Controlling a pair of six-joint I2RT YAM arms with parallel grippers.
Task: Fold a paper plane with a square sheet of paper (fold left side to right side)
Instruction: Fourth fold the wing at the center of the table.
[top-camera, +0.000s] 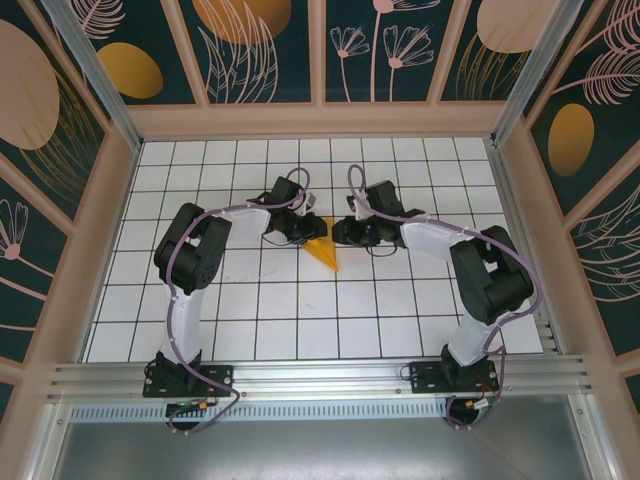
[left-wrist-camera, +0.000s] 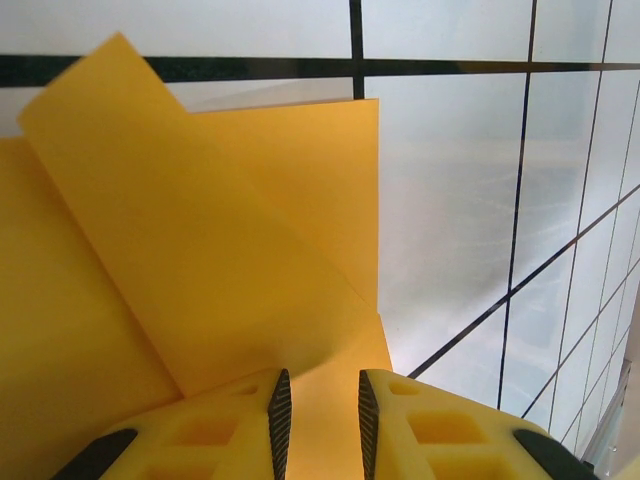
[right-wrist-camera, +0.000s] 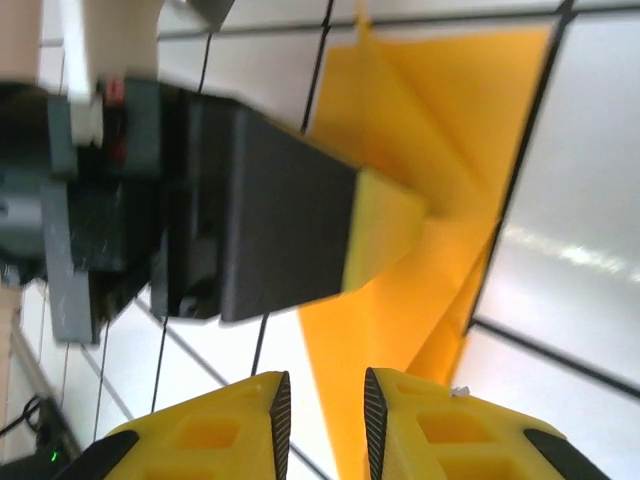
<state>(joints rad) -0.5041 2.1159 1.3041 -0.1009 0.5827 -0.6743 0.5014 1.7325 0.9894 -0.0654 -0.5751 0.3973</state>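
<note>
Mid-table | left end effector (left-wrist-camera: 320, 385) on paper plane (top-camera: 322, 252) | right end effector (right-wrist-camera: 322, 385) near

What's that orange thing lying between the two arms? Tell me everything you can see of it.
The paper plane is thin, plain orange-yellow paper, half folded into a narrow wedge pointing toward the arms' bases. It lies on the white gridded table. Creases run along it, and one flap stands up loose. The yellow tip of the left hand seems to press on its middle; the right hand hovers at its edge.
</note>
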